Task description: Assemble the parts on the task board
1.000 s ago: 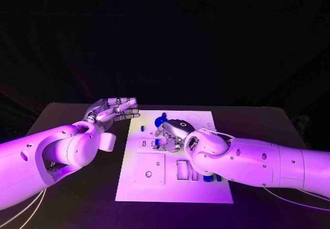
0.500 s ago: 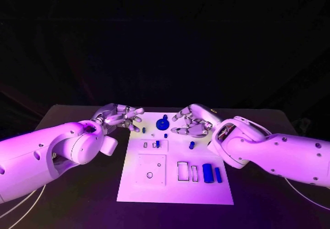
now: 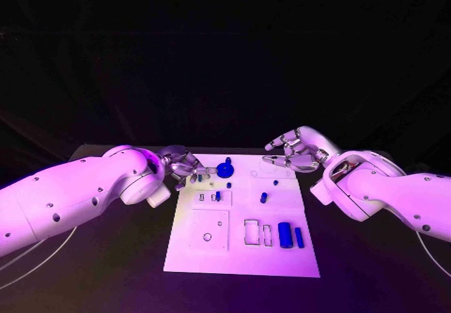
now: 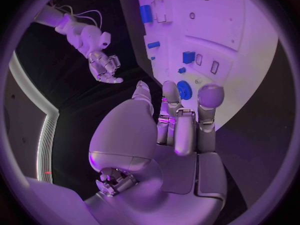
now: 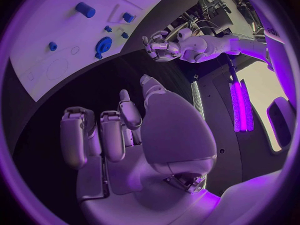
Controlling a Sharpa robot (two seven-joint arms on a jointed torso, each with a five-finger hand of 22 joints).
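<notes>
While checking far end of board (image 3: 240, 257), note left hand (image 3: 183, 171) nearly shut, fingers drawn together beside disc (image 3: 225, 169), nothing in grasp. Cannot tell from wrist view whether fingertips touch disc or hang just short of it. Judged as lining up a pick: reaching steeply down over far left corner because disc lies there, loose on the white surface, not yet seated anywhere.

Note right hand (image 3: 293, 151) also nearly shut, fingers half curled, palm bare in its own wrist view. Raised off the far right edge of board, above counter (image 3: 113, 287), well apart from every part. Probably parked there to keep out of the left arm's path and leave the middle of board in sight of the head camera.

Mark other parts as follows: short peg (image 3: 264, 197) lying loose mid-board, right of centre; second small piece (image 3: 218, 195) at a slot left of centre, seated or not too small to tell; two blocks (image 3: 284, 235) side by side near the right edge, next to outlined slots (image 3: 250, 232), likely staged there for those slots. Square recess (image 3: 208, 229) on near left with nothing blue in it.

Judge task early: most parts unseated
</notes>
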